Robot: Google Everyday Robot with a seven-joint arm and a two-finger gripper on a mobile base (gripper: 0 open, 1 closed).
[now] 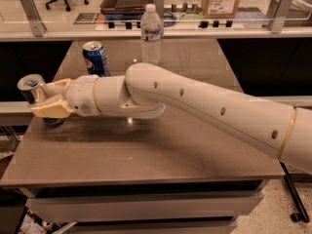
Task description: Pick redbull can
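At the worktop's [146, 152] nine o'clock edge, the gripper's [41, 99] jaws clasp the redbull can [29, 85]; only lifting it clear seems left.

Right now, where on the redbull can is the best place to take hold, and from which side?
The mid-body side wall, approached level from over the table. The redbull can stands upright near the table's left edge, slim and straight-sided, so a grip across its width suits. The gripper is at that height around it; the Pepsi can stands apart behind.
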